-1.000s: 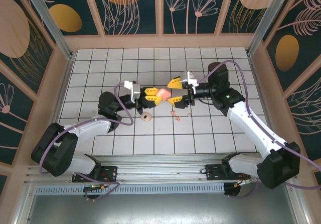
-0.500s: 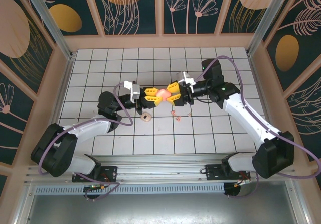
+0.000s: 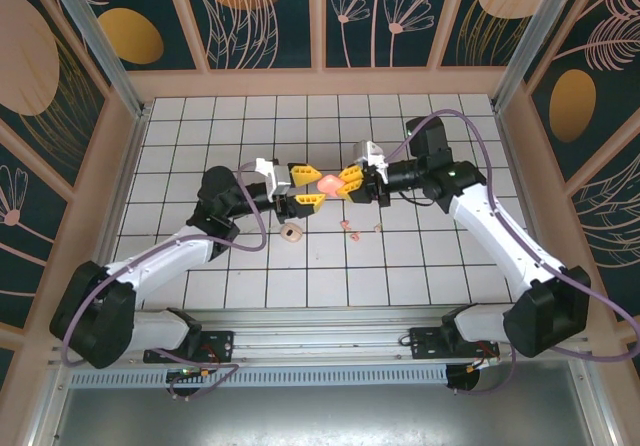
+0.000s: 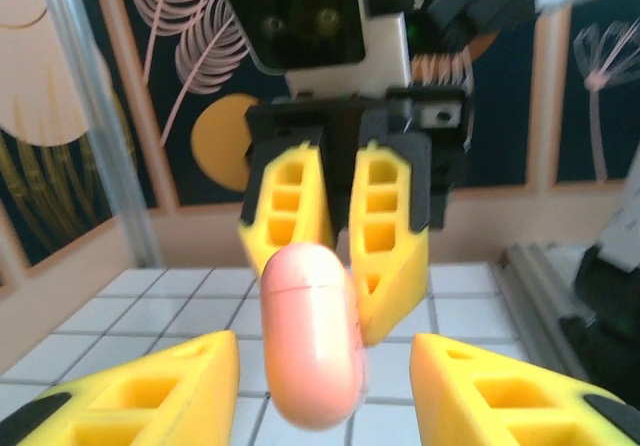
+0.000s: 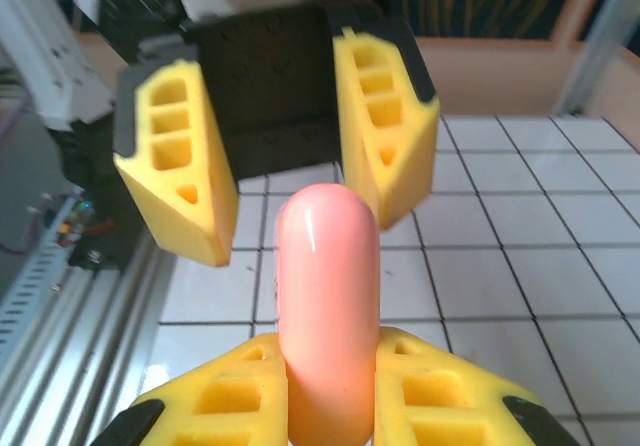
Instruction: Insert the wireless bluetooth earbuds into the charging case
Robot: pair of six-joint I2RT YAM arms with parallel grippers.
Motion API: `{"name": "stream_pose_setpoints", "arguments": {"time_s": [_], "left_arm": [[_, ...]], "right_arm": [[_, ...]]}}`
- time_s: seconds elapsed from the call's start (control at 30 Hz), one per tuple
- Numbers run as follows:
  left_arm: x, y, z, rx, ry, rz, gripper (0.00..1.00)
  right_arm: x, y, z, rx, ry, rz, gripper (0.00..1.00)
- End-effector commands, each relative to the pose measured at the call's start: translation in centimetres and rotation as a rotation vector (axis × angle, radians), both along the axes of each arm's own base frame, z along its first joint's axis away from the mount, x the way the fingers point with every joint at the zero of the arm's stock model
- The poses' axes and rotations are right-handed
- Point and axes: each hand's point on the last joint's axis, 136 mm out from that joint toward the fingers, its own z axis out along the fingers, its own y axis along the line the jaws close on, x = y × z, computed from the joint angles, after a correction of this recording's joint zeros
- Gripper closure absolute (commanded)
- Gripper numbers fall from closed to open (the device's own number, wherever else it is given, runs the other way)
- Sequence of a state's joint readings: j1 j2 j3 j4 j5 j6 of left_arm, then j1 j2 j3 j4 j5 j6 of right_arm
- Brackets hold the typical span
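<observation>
R gripper clamped on pink charging case; L gripper jaws apart, clear. Case: light, rigid, glossy, prob slippery; pinch flat sides, mid-body. Earbuds tiny, fiddly.

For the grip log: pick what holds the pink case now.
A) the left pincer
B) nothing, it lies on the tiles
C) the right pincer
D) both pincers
C: the right pincer is shut on the pink case, while the left pincer stands open with its fingers clear of the case.
</observation>
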State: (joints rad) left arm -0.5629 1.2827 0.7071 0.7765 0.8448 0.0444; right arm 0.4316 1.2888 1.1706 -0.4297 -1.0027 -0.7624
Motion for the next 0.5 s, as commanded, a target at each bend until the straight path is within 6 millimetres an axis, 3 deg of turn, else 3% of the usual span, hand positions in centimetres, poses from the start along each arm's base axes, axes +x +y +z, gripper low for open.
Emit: {"name": "stream_pose_setpoints", "arguments": {"time_s": [0.0, 0.17, 0.47], "left_arm": [[0.8, 0.7, -3.6, 0.200, -0.047, 0.083, 0.51], [0.6, 1.2, -6.3, 0.313, -0.071, 0.084, 0.51], [0.0, 1.0, -7.2, 0.332, -0.048, 0.038, 0.50]], "right_arm": [[0.7, -1.6, -1.0, -0.115, -0.092, -0.114, 0.87], [0.7, -1.4, -2.4, -0.225, -0.183, -0.140, 0.88], [-0.2, 1.2, -4.4, -0.350, -0.225, -0.048, 0.87]]}}
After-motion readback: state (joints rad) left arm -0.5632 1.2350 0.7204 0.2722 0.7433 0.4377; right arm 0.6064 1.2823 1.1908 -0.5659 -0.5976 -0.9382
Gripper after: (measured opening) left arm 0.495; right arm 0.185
